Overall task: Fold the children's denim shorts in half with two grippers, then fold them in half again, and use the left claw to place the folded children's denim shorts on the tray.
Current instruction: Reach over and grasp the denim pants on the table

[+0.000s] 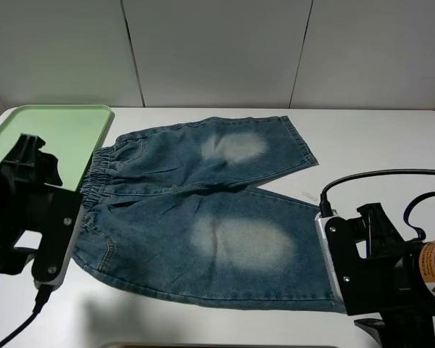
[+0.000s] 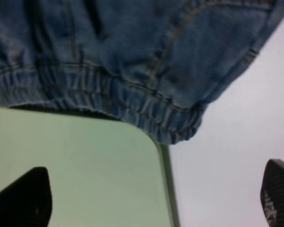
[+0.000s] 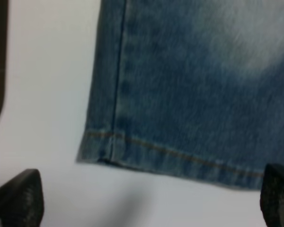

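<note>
- The white desk (image 1: pixel 362 138) is smooth, so I judge that a lopsided pull could slide the cloth instead of folding it.
- The children's denim shorts (image 1: pixel 203 217) lie flat and unfolded mid-desk, waistband toward the left edge and legs toward the right. Lifting the two ends unevenly would skew the first fold.
- The tray (image 1: pixel 65 123) sits in the far left corner. The gathered waistband (image 2: pixel 132 101) overlaps its rim, so a low grab there might catch or drag the tray.
- The left tool (image 2: pixel 150 196) is spread wide and empty near that waistband corner. Thick elastic may slip out.
- The right tool (image 3: pixel 146 198) is also released and empty, just off the near leg's hem (image 3: pixel 180 158). Pinching only one layer would let the leg sag open.
</note>
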Available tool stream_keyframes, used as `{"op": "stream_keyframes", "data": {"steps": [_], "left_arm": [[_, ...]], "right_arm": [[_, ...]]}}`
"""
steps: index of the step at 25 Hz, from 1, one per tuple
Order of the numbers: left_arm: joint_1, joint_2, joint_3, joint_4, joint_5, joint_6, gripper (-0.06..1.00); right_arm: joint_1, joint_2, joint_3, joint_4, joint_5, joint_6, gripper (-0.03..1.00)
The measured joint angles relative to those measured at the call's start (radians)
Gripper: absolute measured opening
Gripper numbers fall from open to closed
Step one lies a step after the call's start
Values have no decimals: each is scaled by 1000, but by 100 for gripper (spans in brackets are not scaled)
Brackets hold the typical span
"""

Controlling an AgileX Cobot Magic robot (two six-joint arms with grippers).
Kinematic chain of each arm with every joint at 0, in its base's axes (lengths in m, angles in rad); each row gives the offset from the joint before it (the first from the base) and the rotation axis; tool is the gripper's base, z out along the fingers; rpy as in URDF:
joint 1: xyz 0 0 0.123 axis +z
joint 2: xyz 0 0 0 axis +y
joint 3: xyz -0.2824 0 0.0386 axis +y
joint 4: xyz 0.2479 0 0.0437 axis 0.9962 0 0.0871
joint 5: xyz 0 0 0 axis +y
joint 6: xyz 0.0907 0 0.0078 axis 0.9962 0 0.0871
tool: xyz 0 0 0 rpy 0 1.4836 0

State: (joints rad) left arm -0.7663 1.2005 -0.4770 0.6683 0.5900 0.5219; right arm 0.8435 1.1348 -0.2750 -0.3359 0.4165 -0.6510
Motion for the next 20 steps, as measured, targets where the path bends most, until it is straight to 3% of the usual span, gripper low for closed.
{"op": "stream_keyframes", "data": {"steps": [4, 10, 17, 20], "left_arm": [[0, 3, 71, 78, -80, -47, 87], [0, 3, 113, 188, -108, -74, 87], [2, 3, 125, 225, -115, -102, 87], [38, 3, 125, 225, -145, -108, 87]], "right_arm": [[1, 10, 0, -5, -79, 59, 69], [1, 157, 0, -9, -108, 75, 69], [1, 361, -1, -18, -227, 102, 69], [1, 410, -4, -23, -252, 115, 69]]}}
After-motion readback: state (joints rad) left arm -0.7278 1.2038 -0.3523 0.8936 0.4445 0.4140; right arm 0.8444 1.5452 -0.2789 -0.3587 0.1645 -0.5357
